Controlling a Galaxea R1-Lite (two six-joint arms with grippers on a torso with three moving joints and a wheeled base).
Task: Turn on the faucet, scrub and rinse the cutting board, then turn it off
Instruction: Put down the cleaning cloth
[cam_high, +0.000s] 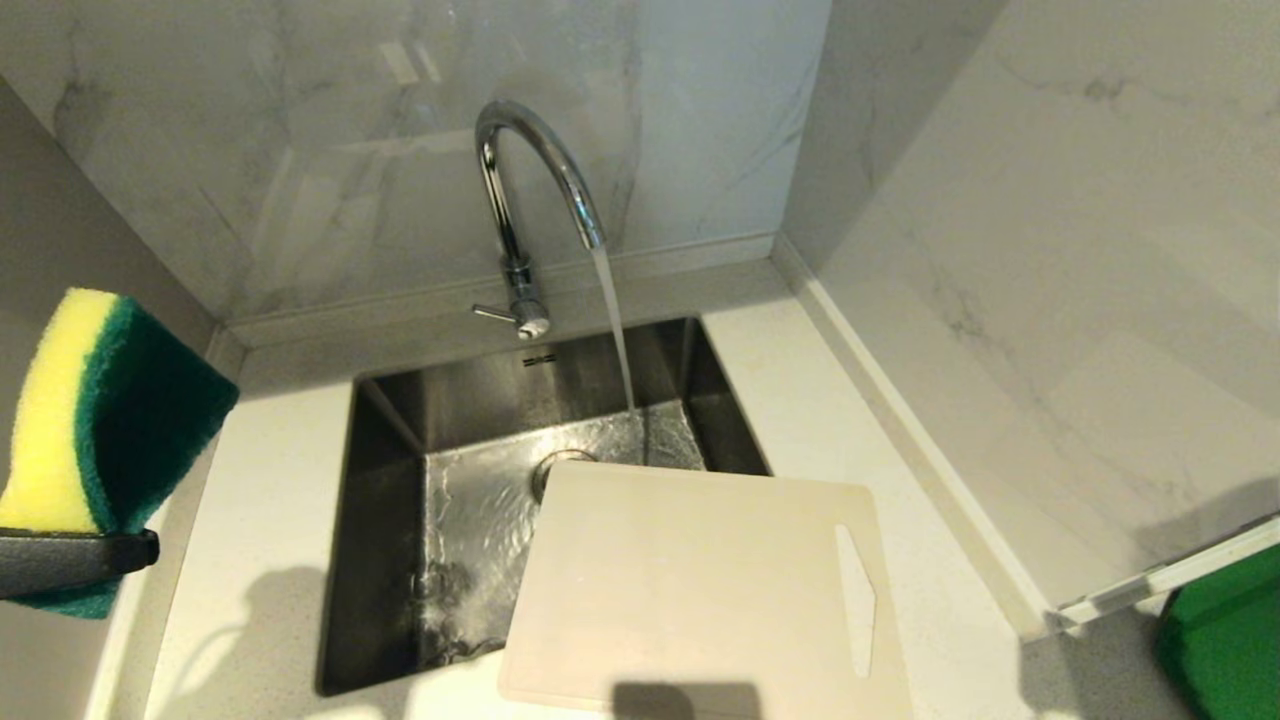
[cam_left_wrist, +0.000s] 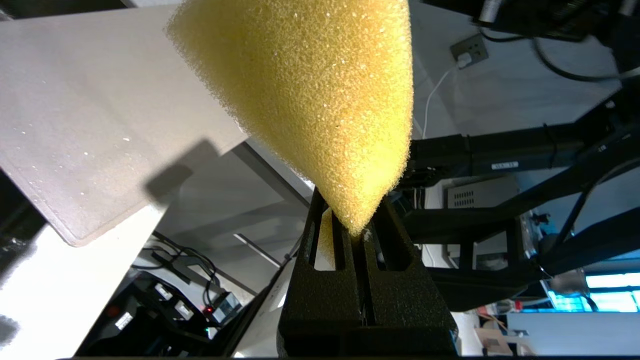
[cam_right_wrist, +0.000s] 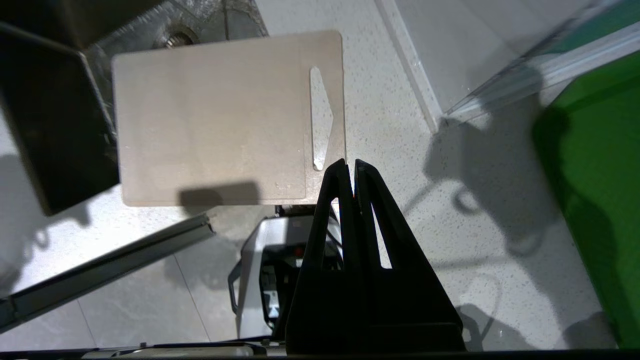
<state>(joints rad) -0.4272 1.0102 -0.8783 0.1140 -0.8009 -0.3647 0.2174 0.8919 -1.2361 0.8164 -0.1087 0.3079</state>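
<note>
Water runs from the faucet (cam_high: 530, 170). The board (cam_high: 700, 590) lies half over the sink's (cam_high: 385, 470) front right corner. Left gripper (cam_left_wrist: 352, 227) pinches the sponge (cam_high: 100, 420); right gripper (cam_right_wrist: 350, 167) is shut, empty. Rub the whole board under the stream.

Your head view cuts the board (cam_high: 690, 590) off at its near edge, and the sponge (cam_high: 100, 430) and left gripper (cam_high: 75, 560) run past the left border. The right gripper (cam_right_wrist: 350, 170) hides the board's near corner. The green object (cam_high: 1225, 640) is cropped beyond recognition.
</note>
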